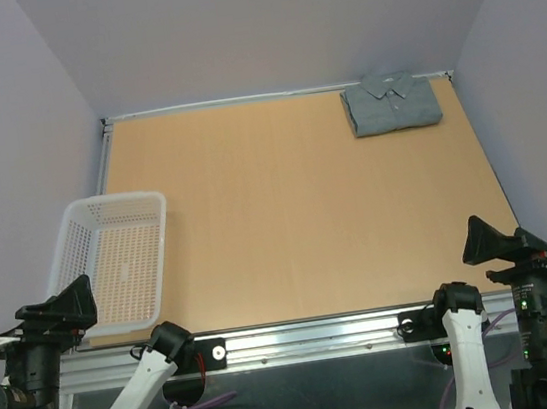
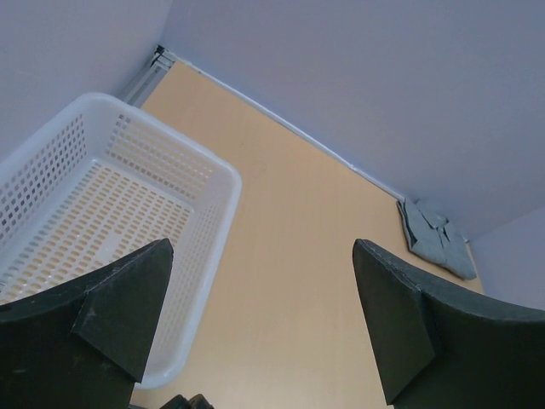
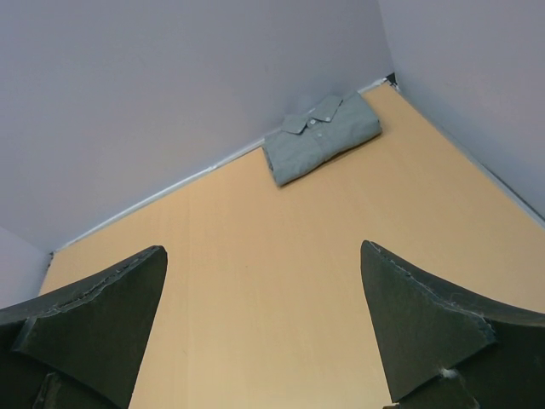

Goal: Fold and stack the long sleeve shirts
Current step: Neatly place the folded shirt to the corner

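Observation:
One grey button-up long sleeve shirt [image 1: 390, 103] lies folded into a neat rectangle at the far right corner of the table, collar towards the back wall. It also shows in the left wrist view [image 2: 436, 239] and in the right wrist view [image 3: 321, 136]. My left gripper [image 1: 70, 302] is open and empty at the near left edge, beside the basket. In its own view the left gripper [image 2: 262, 317] has its jaws wide apart. My right gripper [image 1: 490, 239] is open and empty at the near right edge, far from the shirt. The right gripper [image 3: 264, 324] shows only bare table between its jaws.
A white plastic mesh basket [image 1: 70, 243] stands empty at the near left of the table, also in the left wrist view [image 2: 209, 213]. Pale walls enclose the table on three sides. A metal rail [image 1: 301, 338] runs along the near edge.

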`<state>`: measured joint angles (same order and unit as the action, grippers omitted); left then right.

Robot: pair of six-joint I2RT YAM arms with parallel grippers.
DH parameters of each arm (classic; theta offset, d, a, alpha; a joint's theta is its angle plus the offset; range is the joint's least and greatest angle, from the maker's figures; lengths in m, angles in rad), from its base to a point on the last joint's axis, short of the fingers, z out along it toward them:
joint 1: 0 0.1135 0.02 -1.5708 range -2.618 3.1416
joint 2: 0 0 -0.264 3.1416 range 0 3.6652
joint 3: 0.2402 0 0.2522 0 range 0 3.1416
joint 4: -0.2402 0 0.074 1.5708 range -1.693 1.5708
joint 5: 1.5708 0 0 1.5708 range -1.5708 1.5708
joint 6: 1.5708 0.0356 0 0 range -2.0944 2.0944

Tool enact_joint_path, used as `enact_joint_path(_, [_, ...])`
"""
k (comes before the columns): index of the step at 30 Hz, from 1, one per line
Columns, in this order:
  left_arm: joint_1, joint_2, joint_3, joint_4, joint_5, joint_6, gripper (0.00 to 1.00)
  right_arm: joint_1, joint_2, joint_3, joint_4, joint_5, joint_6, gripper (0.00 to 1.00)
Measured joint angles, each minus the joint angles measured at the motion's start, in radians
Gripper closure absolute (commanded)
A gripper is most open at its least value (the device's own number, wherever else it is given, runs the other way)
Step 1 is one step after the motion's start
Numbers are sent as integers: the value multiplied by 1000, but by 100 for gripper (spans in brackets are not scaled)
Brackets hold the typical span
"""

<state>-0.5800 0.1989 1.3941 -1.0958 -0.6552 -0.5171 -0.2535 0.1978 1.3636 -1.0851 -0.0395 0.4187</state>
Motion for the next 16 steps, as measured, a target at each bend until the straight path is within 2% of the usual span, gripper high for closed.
enact_joint_path(7, [-56, -47, -1, -26, -48, -94, 1, 21, 0, 0, -17, -5, -1, 0])
enact_joint_path(16, [-66, -57, -42, -30, -60, -148, 2, 50, 0, 1, -33, 6, -12, 0])
